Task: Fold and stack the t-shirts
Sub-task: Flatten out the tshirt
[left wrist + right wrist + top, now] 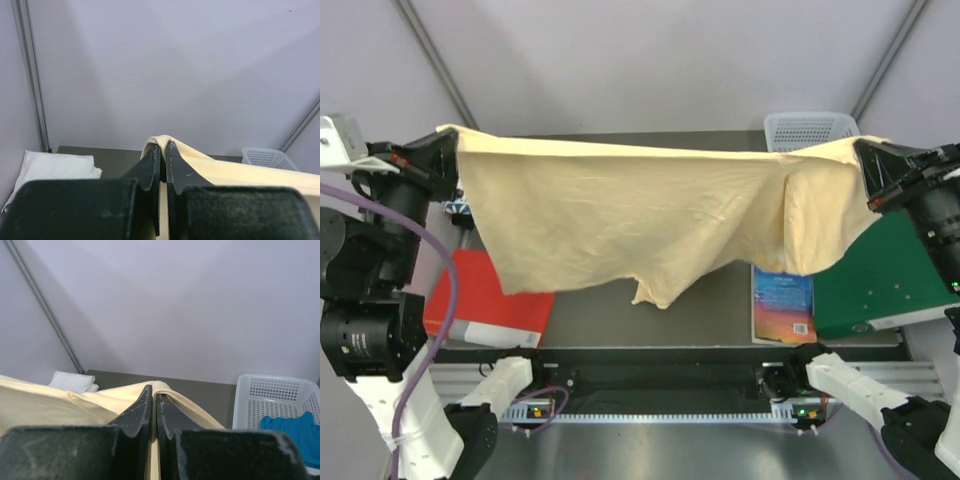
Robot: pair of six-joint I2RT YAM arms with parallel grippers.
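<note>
The pale peach-yellow t-shirt [640,215] hangs stretched in the air between both grippers, above the table. My left gripper [448,150] is shut on its left top corner; the cloth [165,142] bulges over the closed fingertips. My right gripper [862,160] is shut on its right top corner, where the hem [165,386] folds over the tips. The shirt's lower edge droops toward the table's middle. A folded white t-shirt [55,167] lies at the far left of the table and shows small in the right wrist view [72,381]. Only a bit of its print is visible.
A white basket [810,130] with blue cloth [295,432] stands at the far right. A red book [485,300] lies left, a green folder [875,280] right, a blue book [783,305] beside it. Grey walls enclose the back.
</note>
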